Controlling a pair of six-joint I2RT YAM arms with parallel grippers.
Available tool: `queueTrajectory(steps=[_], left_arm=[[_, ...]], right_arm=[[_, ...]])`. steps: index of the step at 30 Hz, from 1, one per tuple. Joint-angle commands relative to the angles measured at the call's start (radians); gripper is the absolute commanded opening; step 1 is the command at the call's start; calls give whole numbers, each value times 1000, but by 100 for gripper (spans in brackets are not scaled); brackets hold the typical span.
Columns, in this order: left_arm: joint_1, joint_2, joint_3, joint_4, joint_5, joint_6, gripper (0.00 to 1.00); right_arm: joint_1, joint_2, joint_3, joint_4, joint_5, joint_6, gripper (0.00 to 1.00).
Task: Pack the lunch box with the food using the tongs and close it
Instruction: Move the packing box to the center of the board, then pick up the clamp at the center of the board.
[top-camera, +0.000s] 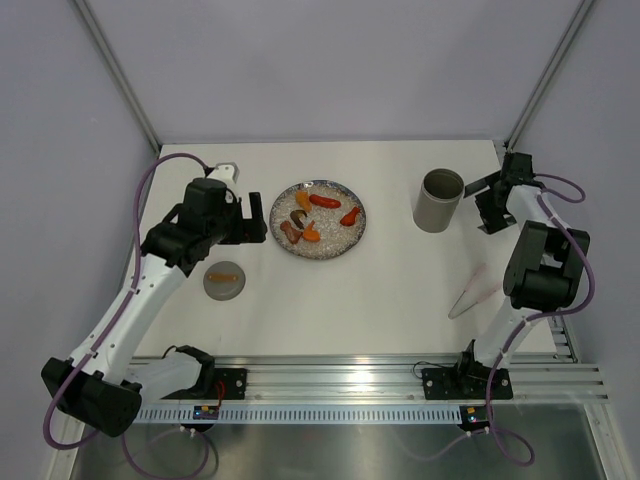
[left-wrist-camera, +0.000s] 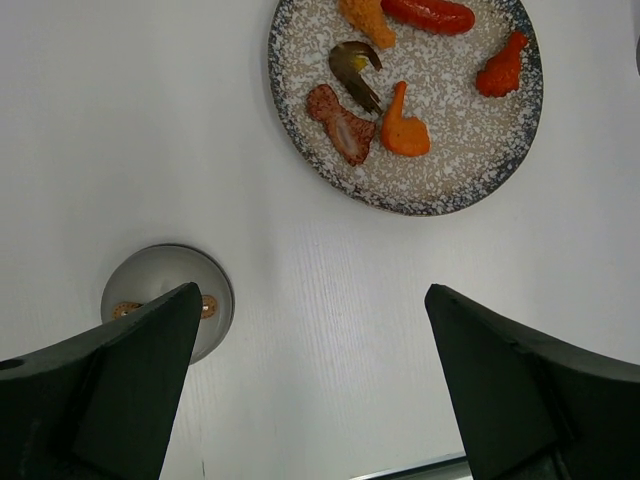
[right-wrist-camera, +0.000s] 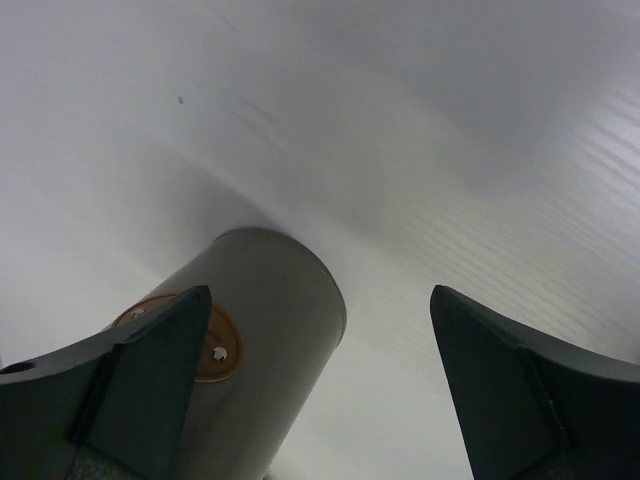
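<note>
Top external view: L gripper (top-camera: 252, 217) is spread wide w/ nothing in it, up over the table (top-camera: 380, 290), just left of the plate (top-camera: 336, 243). Left wrist view: bare white top shows btw its fingers. Past them sits the plate w/ the food (left-wrist-camera: 403, 128) on it, in red, orange & brown bits. A flat grey disc (left-wrist-camera: 165, 275) w/ an orange mark peeks out by one finger.

R gripper (top-camera: 481, 205) is spread wide too & holds nothing. It is just right of the lunch box (top-camera: 438, 200). The lunch box stands up straight, round mouth up, at the far right of the table.

The tongs (top-camera: 472, 292) lie flat by the right arm, well apart from the lunch box. They slant from near-left to far-right.

The table is white & smooth. Pale grey walls (top-camera: 320, 60) go all round, w/ a metal rail (top-camera: 380, 380) at the near edge.
</note>
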Motion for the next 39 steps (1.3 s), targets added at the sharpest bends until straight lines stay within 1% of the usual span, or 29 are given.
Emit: queueTrajectory(steps=[1, 2, 6, 11, 16, 18, 19, 20, 22, 24, 26, 28, 29, 31, 33, 36, 39], left_arm=[[-4, -40, 9, -3, -26, 24, 99], [-4, -44, 7, -5, -28, 25, 99], [-4, -44, 7, -17, -32, 21, 99], [-4, -49, 6, -22, -32, 19, 99], [-4, -55, -6, -23, -37, 19, 99], [-4, -55, -14, -20, -32, 16, 99], [-4, -55, -16, -20, -31, 16, 99], [-4, -53, -17, -19, -29, 16, 99], [-4, -56, -20, -17, -29, 15, 99], [-4, -56, -20, -14, -26, 16, 99], [-4, -61, -19, -13, -20, 18, 99], [-4, -67, -23, -5, -16, 18, 99], [-4, -67, -23, 4, -3, 18, 99], [-4, -63, -20, 4, 7, 16, 99], [-4, -58, -16, 1, 18, 13, 99], [-2, -64, -28, 13, 18, 15, 99], [-4, -58, -28, 12, 17, 19, 99]], right_arm=[[62, 67, 81, -5, -44, 45, 99], [101, 76, 97, -16, -41, 51, 100], [173, 114, 134, 9, -79, 100, 100], [206, 150, 183, -2, -91, 119, 99], [206, 84, 177, -59, -6, 50, 99], [206, 47, 157, -82, 68, 19, 99], [206, 4, 148, -114, 102, -21, 100], [204, -19, 122, -128, 160, -38, 99], [185, -97, 83, -155, 198, -88, 99], [160, -176, 10, -163, 208, -124, 99], [129, -223, -50, -211, 224, -159, 99], [128, -293, -98, -269, 243, -162, 100], [128, -318, -151, -290, 263, -153, 99], [128, -381, -196, -362, 303, -115, 100], [128, -442, -265, -407, 304, -66, 99], [128, -508, -360, -430, 280, -18, 99], [128, -563, -447, -400, 272, -13, 99]])
